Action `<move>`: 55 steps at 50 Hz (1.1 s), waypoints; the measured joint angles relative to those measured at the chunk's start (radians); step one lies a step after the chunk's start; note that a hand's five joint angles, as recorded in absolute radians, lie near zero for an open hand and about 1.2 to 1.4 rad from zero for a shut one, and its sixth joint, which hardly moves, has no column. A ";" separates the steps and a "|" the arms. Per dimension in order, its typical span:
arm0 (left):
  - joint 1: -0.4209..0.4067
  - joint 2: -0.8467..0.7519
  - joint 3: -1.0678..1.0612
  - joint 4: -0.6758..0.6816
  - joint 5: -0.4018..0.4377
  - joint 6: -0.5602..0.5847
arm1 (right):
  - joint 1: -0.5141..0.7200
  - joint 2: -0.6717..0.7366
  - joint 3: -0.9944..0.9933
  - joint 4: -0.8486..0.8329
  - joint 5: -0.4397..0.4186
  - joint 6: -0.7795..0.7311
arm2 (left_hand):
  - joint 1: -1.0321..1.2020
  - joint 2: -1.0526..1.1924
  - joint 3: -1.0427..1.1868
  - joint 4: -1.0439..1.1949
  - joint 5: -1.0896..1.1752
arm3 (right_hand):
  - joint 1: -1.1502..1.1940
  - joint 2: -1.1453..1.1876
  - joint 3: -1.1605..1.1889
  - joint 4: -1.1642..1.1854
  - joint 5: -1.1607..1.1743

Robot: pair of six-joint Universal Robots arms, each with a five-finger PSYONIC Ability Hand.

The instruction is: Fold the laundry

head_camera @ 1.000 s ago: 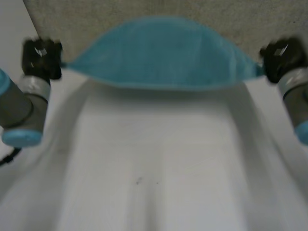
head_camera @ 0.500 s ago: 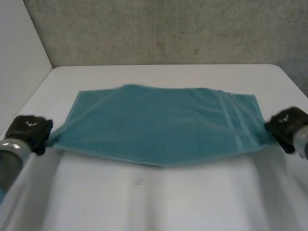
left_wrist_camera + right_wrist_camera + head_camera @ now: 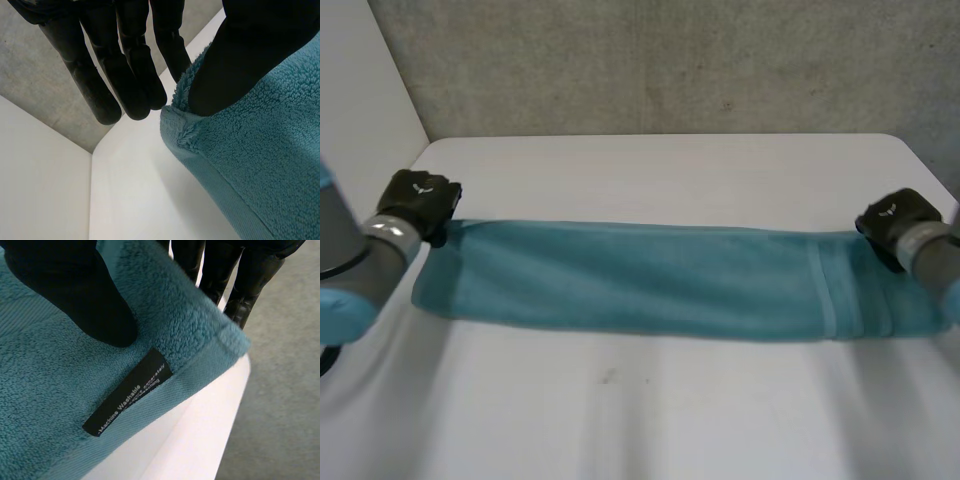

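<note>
The teal towel (image 3: 660, 285) lies as a long folded band on the white surface (image 3: 650, 420), stretched between the two robot hands. The left robot hand (image 3: 418, 200) pinches one end's corner between thumb and straight fingers — the right robot hand (image 3: 892, 222) pinches the other end likewise, its thumb just beside a black label (image 3: 127, 392).

Towel (image 3: 650, 280) R end partly behind R arm (image 3: 932, 258); label (image 3: 127, 392) small print unreadable; R hand (image 3: 75, 295) partly behind towel.
</note>
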 measured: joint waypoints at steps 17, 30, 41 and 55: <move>-0.122 -0.237 0.208 0.186 -0.050 0.037 | 0.090 0.241 -0.253 -0.220 0.158 0.046 | -0.906 -0.946 -0.932 -0.947 -0.892 | -0.771 -0.960 -0.973 -0.962 -0.926; -0.138 0.006 -0.044 0.260 -0.058 0.060 | 0.044 -0.112 0.123 -0.269 0.032 0.247 | -0.907 -0.995 -0.975 -0.987 -0.920 | -0.771 -0.963 -0.974 -0.962 -0.928; -0.132 0.139 -0.234 0.264 -0.055 0.009 | -0.193 -0.209 0.377 -0.181 -0.230 0.268 | -0.907 -0.995 -0.975 -0.987 -0.920 | -0.635 -0.792 -0.788 -0.794 -0.777; -0.145 0.141 -0.264 0.264 -0.057 -0.058 | -0.330 -0.095 0.372 -0.198 -0.393 0.302 | -0.907 -0.995 -0.975 -0.987 -0.920 | -0.395 -0.499 -0.517 -0.522 -0.520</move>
